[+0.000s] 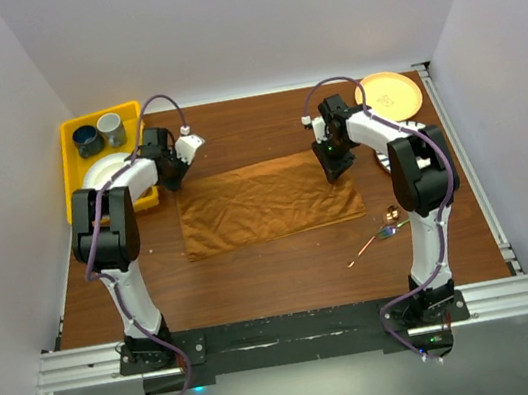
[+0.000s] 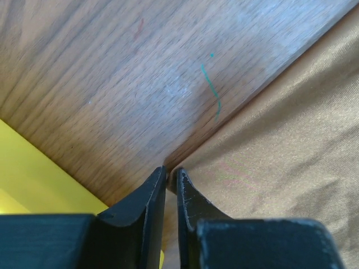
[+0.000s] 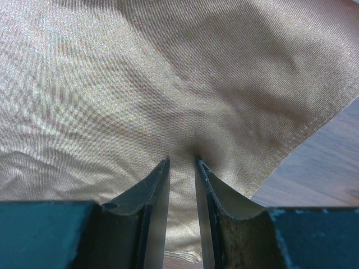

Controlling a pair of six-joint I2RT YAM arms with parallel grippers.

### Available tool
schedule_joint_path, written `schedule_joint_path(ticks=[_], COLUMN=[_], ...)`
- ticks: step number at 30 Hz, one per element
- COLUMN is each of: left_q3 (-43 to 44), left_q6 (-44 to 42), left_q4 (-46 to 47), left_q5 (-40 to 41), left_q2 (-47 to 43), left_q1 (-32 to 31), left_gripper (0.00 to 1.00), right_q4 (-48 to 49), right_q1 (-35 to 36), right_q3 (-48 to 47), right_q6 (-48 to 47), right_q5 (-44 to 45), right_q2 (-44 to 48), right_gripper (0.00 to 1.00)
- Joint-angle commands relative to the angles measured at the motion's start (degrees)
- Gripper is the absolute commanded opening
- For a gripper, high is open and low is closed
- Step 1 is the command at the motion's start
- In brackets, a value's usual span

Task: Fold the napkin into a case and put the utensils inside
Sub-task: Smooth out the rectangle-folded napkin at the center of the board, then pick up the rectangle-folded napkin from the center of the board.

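Note:
The rust-brown napkin (image 1: 270,202) lies flat as a broad rectangle in mid-table; no narrow case shows. My left gripper (image 1: 177,179) is at its far left corner. In the left wrist view the jaws (image 2: 171,171) stand almost together, pinching the napkin (image 2: 280,140) at that corner. My right gripper (image 1: 333,168) is at the far right corner. In the right wrist view it (image 3: 182,161) is slightly open over the napkin (image 3: 168,73), which lies unpinched between the tips. The utensils (image 1: 383,231) lie on the wood near the right arm, clear of the cloth.
A yellow tray (image 1: 73,174) at the far left holds two mugs (image 1: 87,139) and a white dish (image 1: 102,171), close behind the left gripper. A yellow plate (image 1: 391,95) sits at the far right. A green pen mark (image 2: 210,89) is on the wood.

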State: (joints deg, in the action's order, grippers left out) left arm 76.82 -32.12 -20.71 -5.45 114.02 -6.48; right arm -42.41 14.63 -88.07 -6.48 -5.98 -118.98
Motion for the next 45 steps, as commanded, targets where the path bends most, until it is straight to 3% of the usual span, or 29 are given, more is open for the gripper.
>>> schedule_joint_path(ticks=[1,6,9,13,17,22,33,45], left_q3=[1.5,0.6,-1.7,-8.8,-15.4,-22.1,-22.8,-23.3], left_q6=[-1.1,3.9,7.5,15.1,23.5,25.5,26.3,25.8], left_q4=[-0.5,-1.3,-2.8,-2.1,-1.1,3.8,7.0,8.3], left_q5=[-1.2,-13.1,-13.6,-8.5,-5.7,-6.1,-7.7,-7.5], left_q2=[-2.7,-13.9,-19.4,-26.0,-32.4,-38.5,-36.8,-36.4], left_q1=[0.6,-0.4,-0.4,0.0,0.2,0.3,0.4,0.5], left_gripper=[0.21,0.42,0.48,0.50,0.49,0.50,0.54,0.54], right_q4=[-0.7,-1.7,-2.7,-4.0,-4.1,-3.0,-1.6,-0.6], right_q1=[0.0,-0.1,-0.1,0.0,-0.2,-2.1,-6.2,-6.1], right_q3=[0.9,-0.4,-2.0,-3.4,-3.0,-0.6,2.8,5.3], right_q6=[-0.3,0.1,0.3,0.4,0.4,0.1,-0.3,2.3], right_q5=[1.1,-2.8,-5.6,-7.0,-2.5,3.8,5.8,-0.5], right_q2=[-1.7,0.5,2.6,6.0,8.3,8.4,5.3,2.7], right_gripper=[0.30,0.33,0.36,0.38,0.41,0.41,0.40,0.38])
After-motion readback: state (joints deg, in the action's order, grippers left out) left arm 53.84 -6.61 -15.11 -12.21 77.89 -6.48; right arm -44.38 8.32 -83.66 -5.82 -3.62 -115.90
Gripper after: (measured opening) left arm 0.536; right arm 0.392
